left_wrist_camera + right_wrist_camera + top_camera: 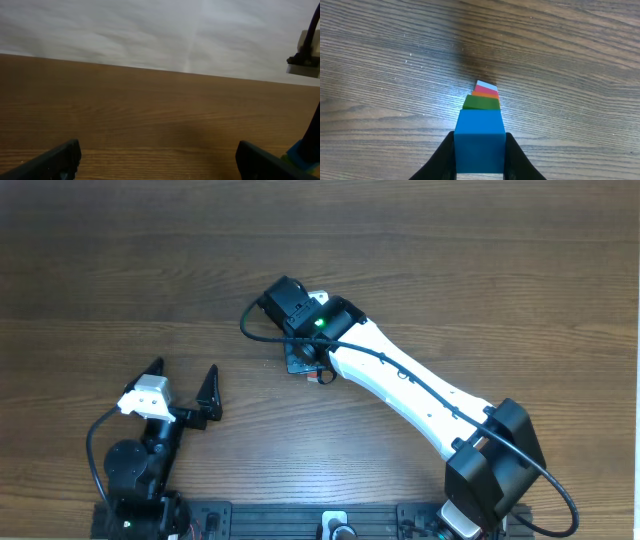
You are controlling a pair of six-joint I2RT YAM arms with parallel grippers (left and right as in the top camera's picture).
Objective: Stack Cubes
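Firmly the right gripper clamps the blue cube over the green-topped stack; the left gripper gapes above the table, well apart.

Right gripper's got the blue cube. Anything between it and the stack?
Nothing visible. The blue cube, held in the right gripper, lines up directly over the green cube topping the stack; whether they touch is unclear.

A brown wooden counter spreads across the scene, its grain running left to right. Past its far edge rises a plain white wall with a faint vertical seam. A black rail lies along the counter's near edge.
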